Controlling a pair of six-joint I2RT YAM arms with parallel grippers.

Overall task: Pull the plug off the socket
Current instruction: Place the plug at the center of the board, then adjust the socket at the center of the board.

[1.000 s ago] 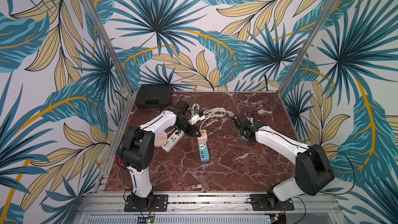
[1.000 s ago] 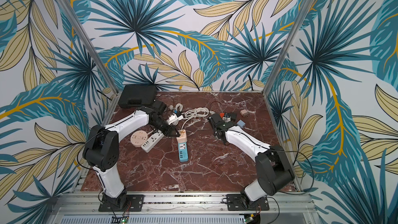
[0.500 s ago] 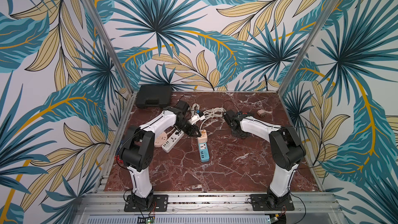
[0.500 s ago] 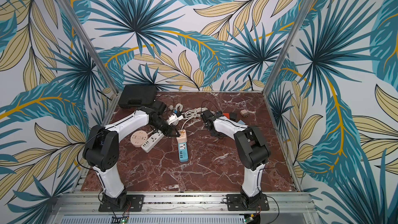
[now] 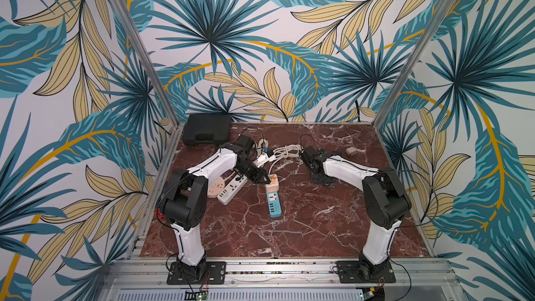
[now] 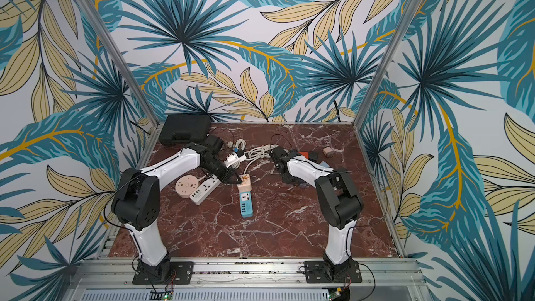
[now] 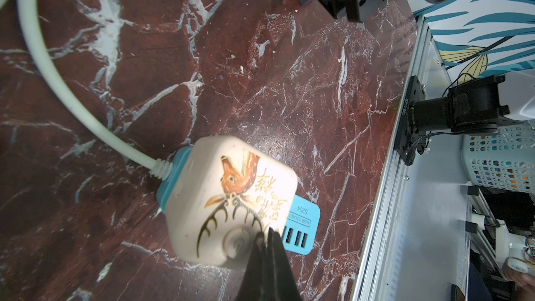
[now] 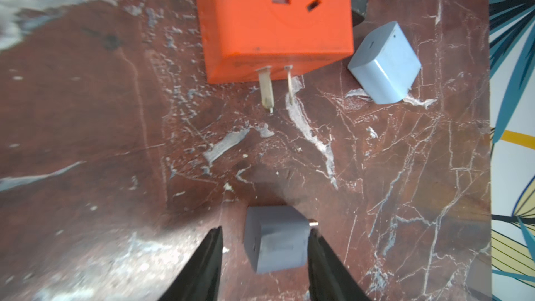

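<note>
The left fingers are pressed together, tips touching the top of the cream, deer-painted cube plug, which sits on the blue plastic socket strip. The right fingers stand apart around a small grey cube charger on the red marble counter. An orange cube adapter lies ahead of them.
</note>
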